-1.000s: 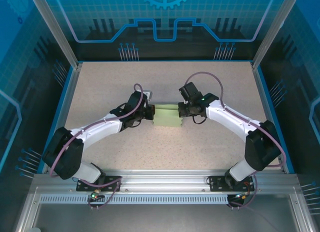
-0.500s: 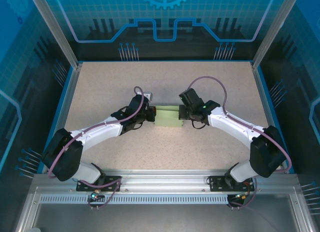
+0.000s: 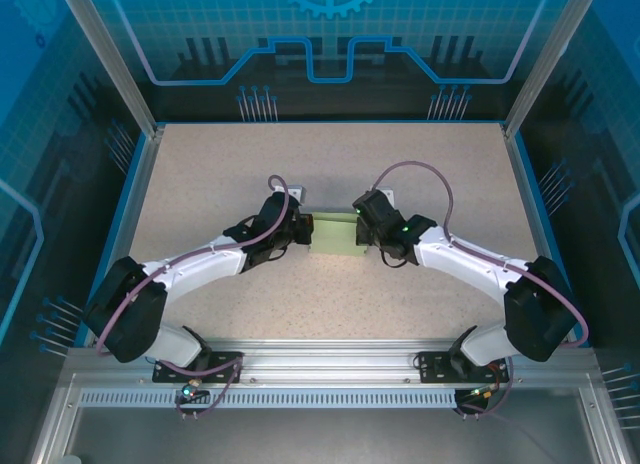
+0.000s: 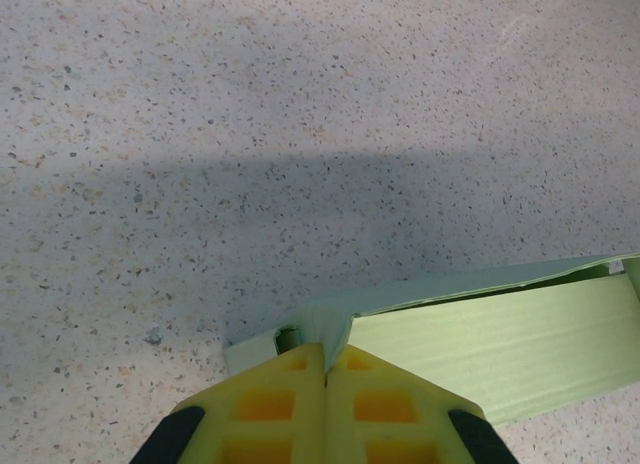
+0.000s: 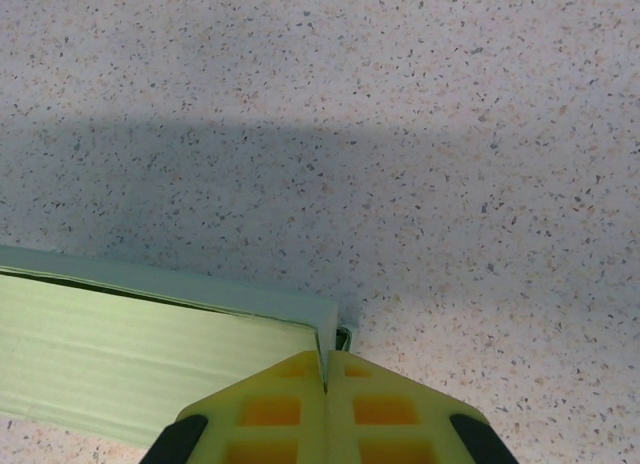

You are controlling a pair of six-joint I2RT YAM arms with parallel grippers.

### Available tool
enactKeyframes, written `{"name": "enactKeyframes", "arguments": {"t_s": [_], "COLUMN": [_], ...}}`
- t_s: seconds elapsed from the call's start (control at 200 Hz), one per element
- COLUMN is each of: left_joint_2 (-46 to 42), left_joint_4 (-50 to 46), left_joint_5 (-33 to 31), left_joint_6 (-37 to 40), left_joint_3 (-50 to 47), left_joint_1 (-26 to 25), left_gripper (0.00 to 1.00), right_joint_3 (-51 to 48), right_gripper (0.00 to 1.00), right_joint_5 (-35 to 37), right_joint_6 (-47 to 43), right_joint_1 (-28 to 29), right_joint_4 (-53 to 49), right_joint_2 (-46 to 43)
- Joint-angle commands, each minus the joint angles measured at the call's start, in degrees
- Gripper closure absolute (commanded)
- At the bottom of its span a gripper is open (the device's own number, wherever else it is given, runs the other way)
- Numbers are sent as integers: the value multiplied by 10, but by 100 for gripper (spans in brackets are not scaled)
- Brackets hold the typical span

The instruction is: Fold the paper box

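The paper box (image 3: 336, 234), pale mint-green card folded into a small rectangular shape, is held above the speckled table between my two grippers. My left gripper (image 3: 304, 231) is at its left end. In the left wrist view the yellow fingers (image 4: 290, 394) are shut on a thin end flap of the paper box (image 4: 500, 344). My right gripper (image 3: 363, 230) is at the right end. There the gripper (image 5: 326, 369) is shut on the upright end wall of the paper box (image 5: 130, 354). The box's long top edge stands slightly open.
The speckled table (image 3: 330, 164) has a raised blue rim (image 3: 140, 199) on the left, right and back. Aluminium posts (image 3: 110, 59) rise at the back corners. Both forearms slant inward from the bases at the near edge (image 3: 330, 359).
The right arm's elbow has dropped toward the near edge and its wrist has turned, staying at the box's right end. The left gripper has edged slightly right. The box has barely shifted.
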Motion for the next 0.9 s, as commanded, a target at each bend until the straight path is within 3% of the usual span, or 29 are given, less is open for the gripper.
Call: {"name": "enactKeyframes", "arguments": {"t_s": [0.0, 0.225, 0.635, 0.895], "left_joint_2": [-13, -27, -7, 13], "left_joint_4": [-18, -35, -6, 57], "left_joint_5": [-37, -80, -69, -81], "left_joint_6": [13, 46, 46, 14], "left_joint_3": [-13, -12, -35, -93], "left_joint_1": [-3, 2, 2, -31], "left_gripper": [100, 100, 100, 100], "right_joint_3": [-18, -27, -46, -96], "right_gripper": [98, 99, 99, 99], "right_joint_5": [21, 30, 38, 75], "right_joint_6": [-14, -33, -36, -48], "right_joint_1": [7, 7, 21, 54], "right_joint_4": [-2, -2, 21, 71], "right_joint_2": [-2, 3, 16, 21]}}
